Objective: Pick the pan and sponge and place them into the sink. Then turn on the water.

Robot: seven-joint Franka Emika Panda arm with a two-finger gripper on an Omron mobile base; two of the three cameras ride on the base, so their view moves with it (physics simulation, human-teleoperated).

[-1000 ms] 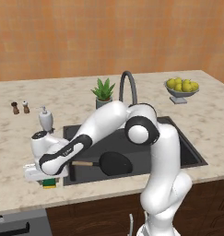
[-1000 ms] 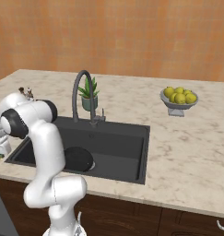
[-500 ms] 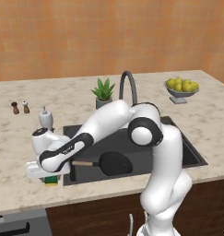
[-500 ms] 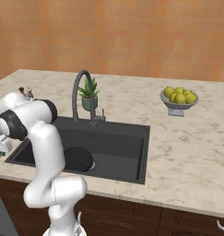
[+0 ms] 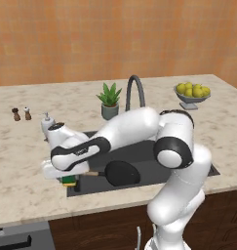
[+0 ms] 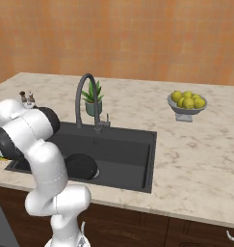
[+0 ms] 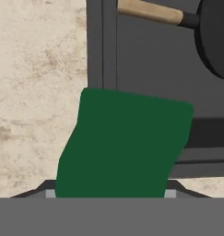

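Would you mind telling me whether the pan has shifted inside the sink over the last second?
No. The pan lies where it did, at the front left of the sink, handle toward the left wall.

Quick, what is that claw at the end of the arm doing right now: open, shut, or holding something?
Gripper: shut on the sponge, held up over the front left corner of the sink, its jaws on either side of it.

One pan (image 5: 122,173), one sponge (image 7: 125,143), one sink (image 6: 123,144), one faucet (image 5: 134,93), one potted plant (image 5: 109,100), one fruit bowl (image 5: 191,95), seemingly two shakers (image 5: 21,114), one soap dispenser (image 5: 47,124).
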